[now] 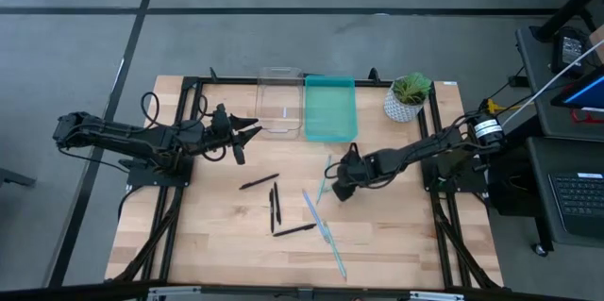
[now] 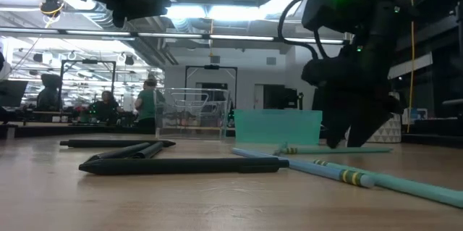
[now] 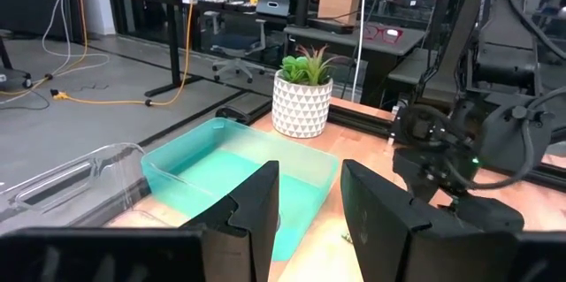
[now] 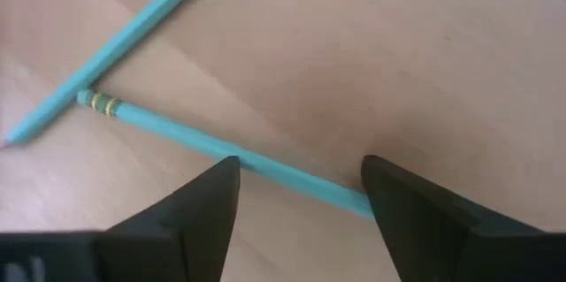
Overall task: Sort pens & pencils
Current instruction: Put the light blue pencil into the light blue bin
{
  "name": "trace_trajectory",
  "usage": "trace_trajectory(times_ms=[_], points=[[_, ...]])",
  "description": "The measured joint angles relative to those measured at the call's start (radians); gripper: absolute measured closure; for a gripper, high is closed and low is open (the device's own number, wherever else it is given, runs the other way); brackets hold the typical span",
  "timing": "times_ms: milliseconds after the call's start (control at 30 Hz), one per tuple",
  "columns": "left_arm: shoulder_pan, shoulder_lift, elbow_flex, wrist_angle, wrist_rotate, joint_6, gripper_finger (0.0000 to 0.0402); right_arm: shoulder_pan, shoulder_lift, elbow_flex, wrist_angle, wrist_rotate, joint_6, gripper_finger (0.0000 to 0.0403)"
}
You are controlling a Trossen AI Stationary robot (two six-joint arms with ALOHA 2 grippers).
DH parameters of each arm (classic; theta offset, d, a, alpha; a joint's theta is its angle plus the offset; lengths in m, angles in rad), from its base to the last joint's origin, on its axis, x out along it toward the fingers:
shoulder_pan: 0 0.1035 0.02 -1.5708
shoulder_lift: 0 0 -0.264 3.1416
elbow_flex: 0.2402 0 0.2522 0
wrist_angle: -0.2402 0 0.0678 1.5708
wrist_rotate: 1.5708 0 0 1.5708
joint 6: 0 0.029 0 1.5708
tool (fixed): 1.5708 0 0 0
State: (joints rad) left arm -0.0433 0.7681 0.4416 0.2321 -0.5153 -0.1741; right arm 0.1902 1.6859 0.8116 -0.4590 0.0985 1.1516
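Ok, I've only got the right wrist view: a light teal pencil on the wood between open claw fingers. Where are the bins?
Observer: A teal plastic tray sits at the table edge beyond the right claw, between a clear plastic bin and a small potted plant.
Operator: Is the left arm in the way?
Observer: No. The left claw hovers open beside the clear plastic bin, holding nothing.
Operator: What else is loose on the table?
Observer: Four thin black pens lie between the arms, and more long teal pencils lie toward the opposite edge.
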Motion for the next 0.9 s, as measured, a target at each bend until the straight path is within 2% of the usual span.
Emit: trace_trajectory(times_ms=[100,467,633,767,900], points=[[0.0,0.0,0.0,-0.001,0.0,0.0,0.0283,0.0,0.0,0.0,0.002,0.004,-0.02,0.0155],[0.0,0.0,0.0,-0.016,0.0,0.0,0.0283,-0.003,-0.002,0.1,-0.042,0.001,-0.489,0.0155],[0.0,0.0,0.0,-0.016,0.0,0.0,0.0283,-0.003,0.001,0.097,-0.066,-0.001,-0.596,0.0155],[0.0,0.0,0.0,-0.016,0.0,0.0,0.0283,-0.009,0.02,0.092,-0.087,0.061,-0.638,0.0155],[0.0,0.0,0.0,-0.016,0.0,0.0,0.0283,-0.026,0.047,0.098,-0.082,0.034,-0.673,0.0155]])
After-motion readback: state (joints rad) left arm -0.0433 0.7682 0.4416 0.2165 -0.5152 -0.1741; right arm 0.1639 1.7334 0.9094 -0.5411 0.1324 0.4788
